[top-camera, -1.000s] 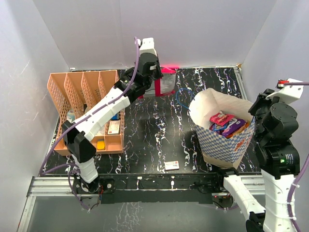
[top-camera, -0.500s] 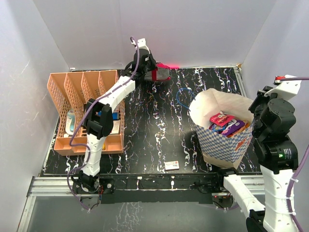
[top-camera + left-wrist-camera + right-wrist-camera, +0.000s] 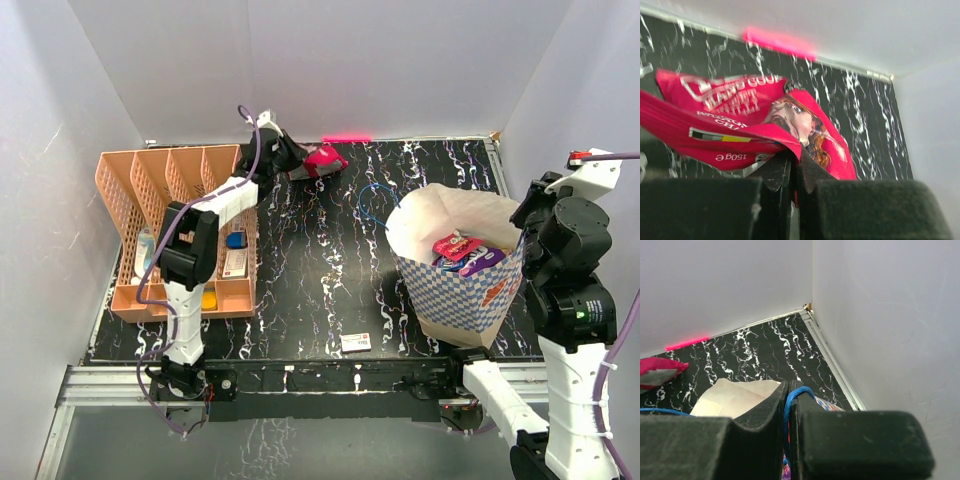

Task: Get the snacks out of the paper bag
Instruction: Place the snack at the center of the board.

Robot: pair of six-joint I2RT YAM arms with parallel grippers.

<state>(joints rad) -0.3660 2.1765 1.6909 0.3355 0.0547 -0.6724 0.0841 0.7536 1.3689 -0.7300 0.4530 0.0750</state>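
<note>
The blue-and-white checkered paper bag [image 3: 465, 295] stands open at the right of the table, with pink, purple and blue snack packets [image 3: 462, 253] showing inside. My right gripper [image 3: 790, 400] is shut on the bag's blue cord handle [image 3: 796, 392] at its right rim. My left gripper [image 3: 290, 163] is at the far back of the table, shut on a magenta-pink snack packet [image 3: 325, 161]. The left wrist view shows that packet [image 3: 755, 125] pinched by its lower edge between my fingers, above the black table.
A peach-orange divider rack [image 3: 175, 225] with small blue and yellow items stands at the left. A small white flat box [image 3: 356, 343] lies near the front edge. The bag's other blue handle [image 3: 375, 205] loops over the table. White walls enclose the back and sides.
My left arm has swung left and lowered along the back wall, carrying the magenta packet with it. The bag has shifted slightly left. My right gripper stays on the handle.
</note>
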